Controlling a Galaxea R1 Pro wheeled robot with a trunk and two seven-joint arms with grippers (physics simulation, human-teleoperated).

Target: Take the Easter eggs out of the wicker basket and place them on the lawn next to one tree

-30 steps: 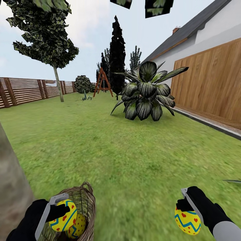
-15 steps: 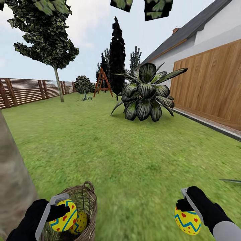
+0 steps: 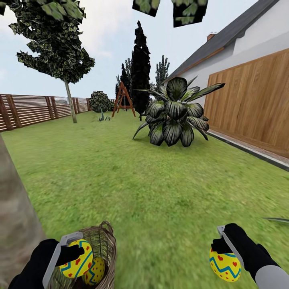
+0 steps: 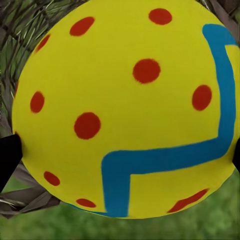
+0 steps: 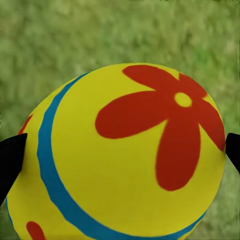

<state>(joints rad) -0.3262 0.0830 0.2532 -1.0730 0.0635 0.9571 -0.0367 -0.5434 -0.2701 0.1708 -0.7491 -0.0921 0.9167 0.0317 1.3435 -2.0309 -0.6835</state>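
My left gripper (image 3: 74,257) is shut on a yellow Easter egg (image 3: 76,259) with red dots and a blue zigzag, held just over the wicker basket (image 3: 105,241) at the lower left. The same egg (image 4: 125,107) looms large in the left wrist view, with wicker behind it. A third egg (image 3: 94,271) lies inside the basket. My right gripper (image 3: 224,257) is shut on another egg (image 3: 224,264) above the lawn (image 3: 152,192) at the lower right; its red flower and blue stripe (image 5: 130,155) show in the right wrist view. A thick pale grey-brown tree trunk (image 3: 16,216) stands right beside the basket.
A large dark-leaved shrub (image 3: 174,112) sits mid-lawn ahead. A thin-trunked tree (image 3: 70,100), a black conifer (image 3: 140,68) and a red swing frame (image 3: 123,98) stand farther back. Slatted fence (image 3: 28,109) runs along the left, a wooden wall (image 3: 251,104) and house on the right.
The view has shifted slightly, so the trunk and basket sit a little differently in the picture. Both grippers keep their eggs in the same pose.
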